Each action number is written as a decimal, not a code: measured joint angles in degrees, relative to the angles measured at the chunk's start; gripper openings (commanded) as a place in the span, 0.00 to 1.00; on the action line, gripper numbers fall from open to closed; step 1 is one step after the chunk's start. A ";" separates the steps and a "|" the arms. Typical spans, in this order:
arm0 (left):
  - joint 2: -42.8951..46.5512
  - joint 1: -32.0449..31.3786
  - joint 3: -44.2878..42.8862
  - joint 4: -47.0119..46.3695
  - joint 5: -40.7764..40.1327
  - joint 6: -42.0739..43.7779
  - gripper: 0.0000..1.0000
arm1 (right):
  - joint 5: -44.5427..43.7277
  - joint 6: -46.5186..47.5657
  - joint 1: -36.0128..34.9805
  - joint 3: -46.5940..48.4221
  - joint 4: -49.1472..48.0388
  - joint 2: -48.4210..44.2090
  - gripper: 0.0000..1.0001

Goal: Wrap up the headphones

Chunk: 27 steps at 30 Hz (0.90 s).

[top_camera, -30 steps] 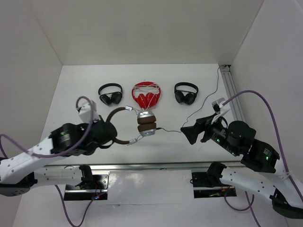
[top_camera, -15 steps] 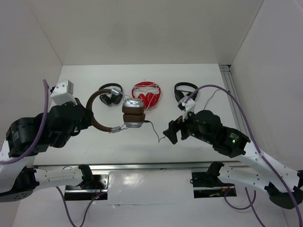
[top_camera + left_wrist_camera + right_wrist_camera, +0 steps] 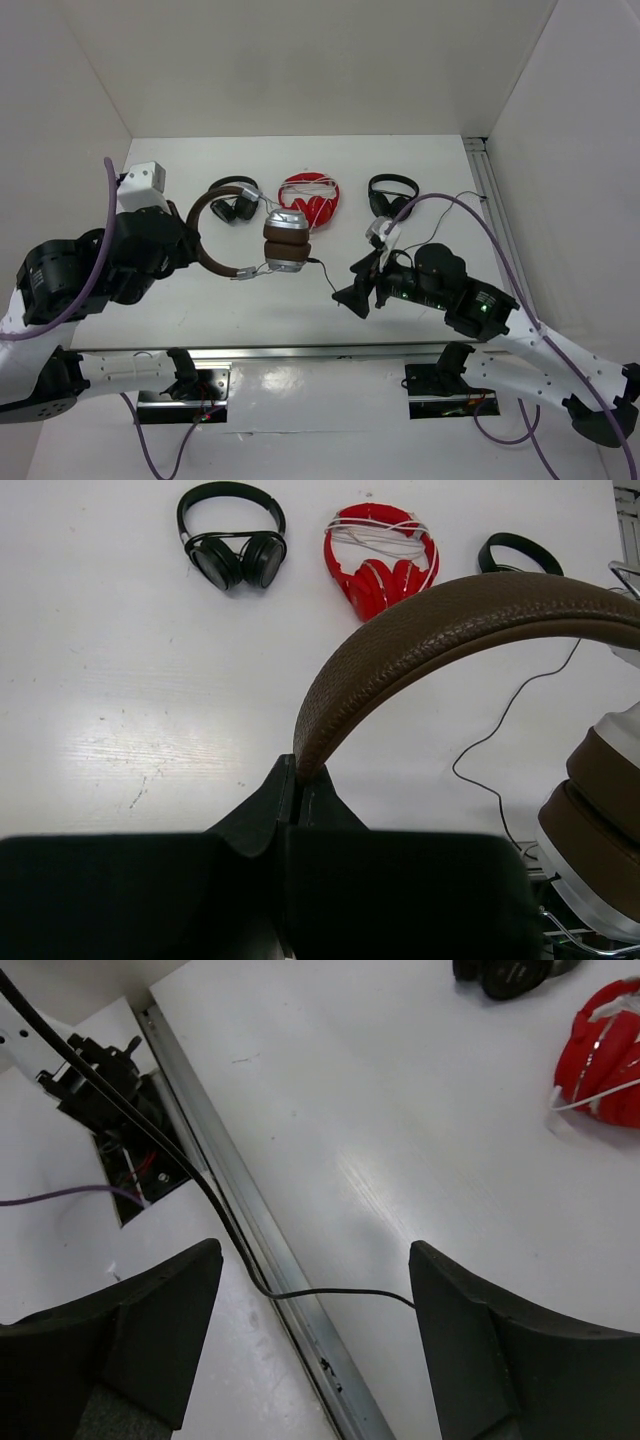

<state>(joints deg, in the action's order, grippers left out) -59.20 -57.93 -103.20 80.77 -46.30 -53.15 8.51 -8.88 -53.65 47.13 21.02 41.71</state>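
The left gripper (image 3: 298, 792) is clamped tight on the grained brown headband (image 3: 450, 620) of the headphones (image 3: 284, 242) and holds them up off the white table (image 3: 200, 160). The arch curves over to soft brown ear pads (image 3: 600, 810) and smooth silver cups. A thin dark cable (image 3: 326, 276) droops toward the right gripper (image 3: 315, 1260). Its broad black fingers stand wide apart, and the cable runs loosely across the gap. A glossy red pair (image 3: 308, 203) lies behind.

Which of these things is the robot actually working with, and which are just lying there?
In use: brown headphones, held by the headband in the left gripper; their dark cable, at the open right gripper.
Lying about: red headphones; left black headphones; right black headphones.
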 measured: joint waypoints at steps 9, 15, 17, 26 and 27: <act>0.04 0.02 -1.77 0.17 0.11 0.42 0.00 | 4.04 -1.40 0.00 -8.96 -9.73 2.08 0.68; 0.07 0.02 -4.00 0.20 0.50 0.42 0.00 | 5.33 -2.38 0.00 -13.18 -16.33 3.85 0.50; 0.31 0.02 -4.17 0.20 0.61 0.42 0.00 | 5.25 -2.62 0.00 -14.19 -18.93 3.87 0.49; 1.70 0.02 -4.15 0.22 0.61 0.42 0.00 | 2.84 -3.63 0.00 -18.36 -25.68 3.54 0.00; 1.90 0.02 -3.93 0.11 0.33 0.46 0.00 | 2.25 -3.80 0.00 -18.45 -25.70 3.50 0.00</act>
<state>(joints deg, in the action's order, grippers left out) -57.30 -57.91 -107.13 80.88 -45.98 -52.69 10.76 -12.69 -53.65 28.69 -4.69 45.21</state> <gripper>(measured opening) 0.049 0.048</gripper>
